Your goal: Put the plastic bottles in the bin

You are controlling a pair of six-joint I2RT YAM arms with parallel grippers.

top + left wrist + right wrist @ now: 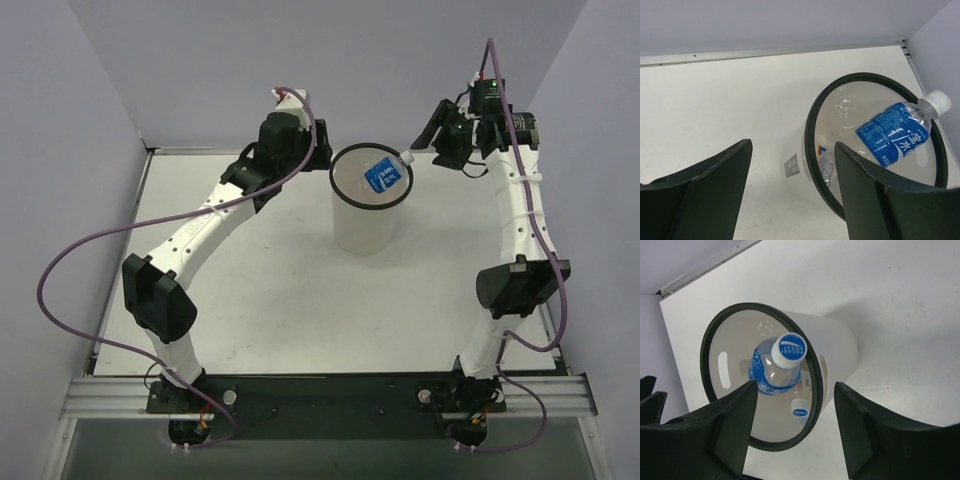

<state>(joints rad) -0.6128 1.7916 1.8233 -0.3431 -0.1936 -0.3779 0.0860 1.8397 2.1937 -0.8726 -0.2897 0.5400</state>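
Right end effector [794, 386], jaws spread & holding nothing, sits just beside the blue-label bottle [771, 371], which lies tilted in the bin [333, 182] mouth w/ cap [791, 349] at the rim: move in to the cap end, close on it; if it hangs there, nudge cap inward.

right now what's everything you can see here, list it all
bin: 1, whitish with black rim, upright mid-table
blue-label bottle: 1, clear with white cap, tilted in the bin's mouth, cap poking past the rim
capped bottle: 1, clear with white cap, low inside the bin, label hard to read
bare bottle: 1, clear, deep inside the bin, faint
table: 1, white, under everything
walls: pale lilac, around the table
cables: purple, looping along each arm
arms: 2, white and black, either side of the bin
left pincer: black, open, empty, left of the bin
right pincer: black, open, empty, above the bin's right rim
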